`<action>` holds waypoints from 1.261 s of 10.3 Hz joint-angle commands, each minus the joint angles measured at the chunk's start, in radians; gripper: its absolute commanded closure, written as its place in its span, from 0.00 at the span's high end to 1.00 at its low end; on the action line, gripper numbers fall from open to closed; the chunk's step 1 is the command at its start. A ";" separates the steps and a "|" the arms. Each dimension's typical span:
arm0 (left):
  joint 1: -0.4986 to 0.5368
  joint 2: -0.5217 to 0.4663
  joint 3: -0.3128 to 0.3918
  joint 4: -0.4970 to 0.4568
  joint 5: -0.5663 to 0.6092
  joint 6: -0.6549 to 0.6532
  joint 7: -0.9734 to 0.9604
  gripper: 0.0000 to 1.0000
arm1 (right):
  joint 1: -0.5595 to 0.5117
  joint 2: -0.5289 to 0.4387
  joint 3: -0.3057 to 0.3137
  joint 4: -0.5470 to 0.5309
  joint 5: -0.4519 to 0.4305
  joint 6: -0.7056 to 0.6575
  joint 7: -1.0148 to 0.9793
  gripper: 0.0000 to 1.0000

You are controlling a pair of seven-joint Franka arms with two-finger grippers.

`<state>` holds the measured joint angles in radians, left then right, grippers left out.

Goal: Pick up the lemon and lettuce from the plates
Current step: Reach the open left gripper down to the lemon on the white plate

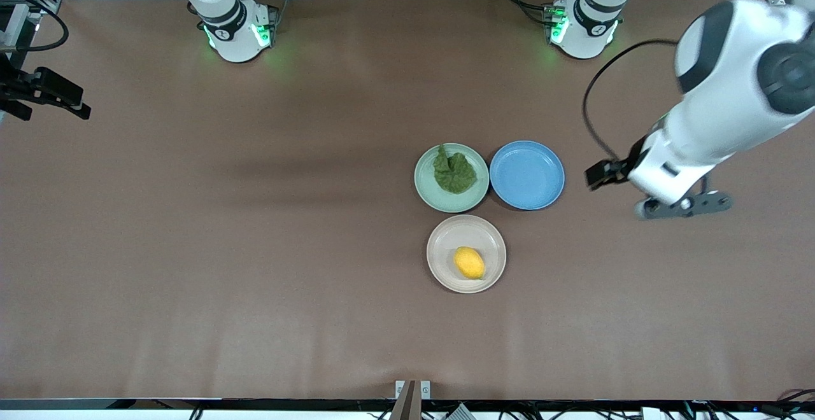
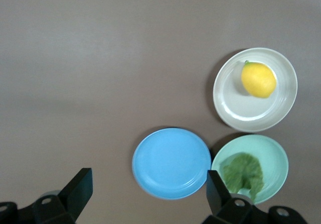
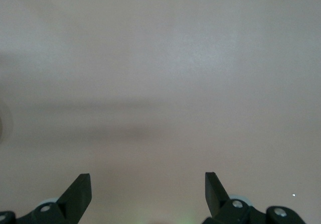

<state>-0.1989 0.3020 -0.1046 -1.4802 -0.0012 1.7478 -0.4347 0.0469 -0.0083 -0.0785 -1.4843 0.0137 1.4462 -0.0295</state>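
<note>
The lemon (image 1: 469, 262) lies on the beige plate (image 1: 442, 235), which is nearest the front camera. The lettuce (image 1: 454, 172) lies on the mint green plate (image 1: 423, 192), just farther from the camera. My left gripper (image 1: 682, 205) hangs open and empty over bare table, beside the blue plate toward the left arm's end. The left wrist view shows its open gripper (image 2: 148, 190), the lemon (image 2: 258, 79) on the beige plate (image 2: 235, 108), and the lettuce (image 2: 243, 174) on the mint plate (image 2: 276, 151). My right gripper (image 3: 148, 189) is open and empty over bare table.
An empty blue plate (image 1: 527, 175) sits beside the mint plate toward the left arm's end, touching or nearly touching it; it also shows in the left wrist view (image 2: 171, 162). The brown table (image 1: 255, 248) spreads wide around the three plates.
</note>
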 commanded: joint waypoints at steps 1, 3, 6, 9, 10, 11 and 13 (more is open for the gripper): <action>-0.051 0.113 0.005 0.047 -0.013 0.102 -0.143 1.00 | -0.004 -0.024 0.006 -0.019 -0.001 0.003 -0.010 1.00; -0.082 0.195 0.008 0.047 -0.013 0.229 -0.244 1.00 | -0.002 -0.024 0.006 -0.019 -0.001 0.005 -0.009 1.00; -0.126 0.307 0.009 0.089 -0.011 0.370 -0.427 1.00 | 0.031 -0.021 0.011 -0.021 0.015 0.000 0.003 1.00; -0.174 0.393 0.009 0.095 -0.011 0.531 -0.573 1.00 | 0.163 -0.006 0.013 -0.022 0.026 0.011 0.161 1.00; -0.183 0.414 0.009 0.095 -0.011 0.579 -0.607 1.00 | 0.224 0.010 0.011 -0.022 0.025 0.022 0.222 1.00; -0.192 0.440 0.009 0.095 -0.011 0.626 -0.636 1.00 | 0.290 0.027 0.013 -0.022 0.025 0.039 0.291 1.00; -0.215 0.492 0.013 0.095 -0.010 0.712 -0.662 1.00 | 0.440 0.086 0.011 -0.018 0.011 0.086 0.469 1.00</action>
<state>-0.3910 0.7467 -0.1049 -1.4198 -0.0012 2.4155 -1.0634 0.3985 0.0351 -0.0583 -1.5069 0.0334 1.5059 0.3319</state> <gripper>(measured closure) 0.000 0.000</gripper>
